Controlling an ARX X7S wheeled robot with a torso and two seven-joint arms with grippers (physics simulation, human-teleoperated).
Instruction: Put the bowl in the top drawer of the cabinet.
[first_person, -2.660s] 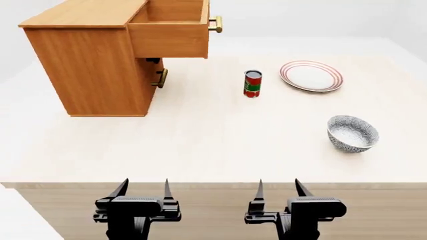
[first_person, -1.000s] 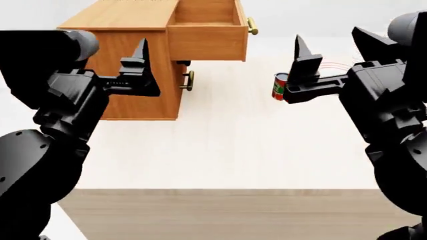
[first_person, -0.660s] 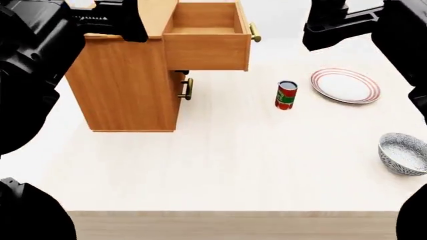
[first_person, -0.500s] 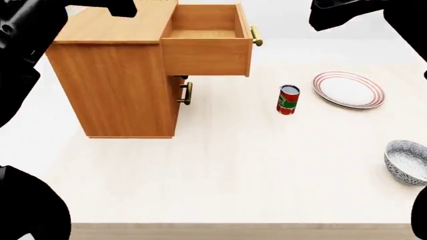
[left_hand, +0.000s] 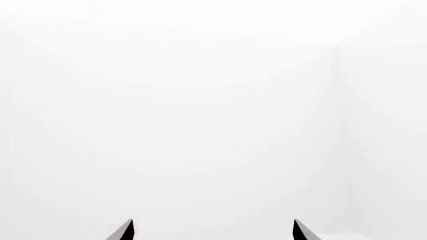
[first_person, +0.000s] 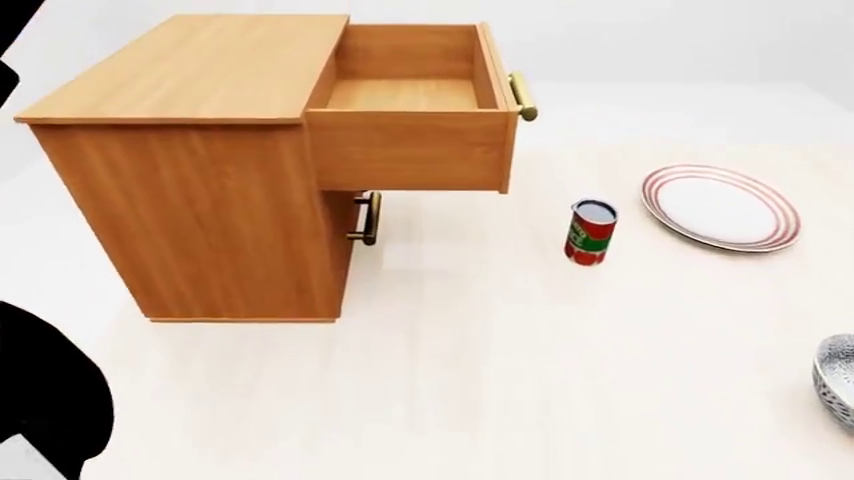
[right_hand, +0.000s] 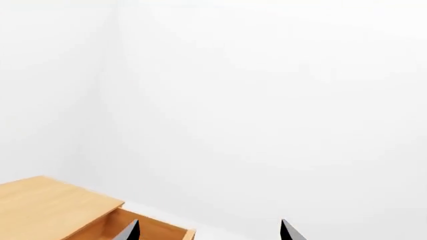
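The speckled blue-grey bowl (first_person: 838, 393) sits on the table at the far right edge of the head view, cut off by the frame. The orange-brown cabinet (first_person: 200, 200) stands at the left with its top drawer (first_person: 411, 150) pulled out and nothing inside it. Neither gripper shows in the head view. In the left wrist view my left gripper (left_hand: 212, 233) is open, its tips spread against a blank white wall. My right gripper (right_hand: 209, 232) is open too, high up, with the cabinet top (right_hand: 47, 206) and the drawer (right_hand: 150, 228) far beyond it.
A red can (first_person: 589, 232) stands upright right of the cabinet, and a flat red-rimmed plate (first_person: 721, 207) lies behind it to the right. The lower drawer's brass handle (first_person: 363, 218) sticks out under the open drawer. A black part of my left arm (first_person: 40, 400) fills the head view's lower left corner.
My right arm has risen out of the head view. The view has closed in on the cabinet, and the bowl is now at the right edge. Nothing on the table has moved.
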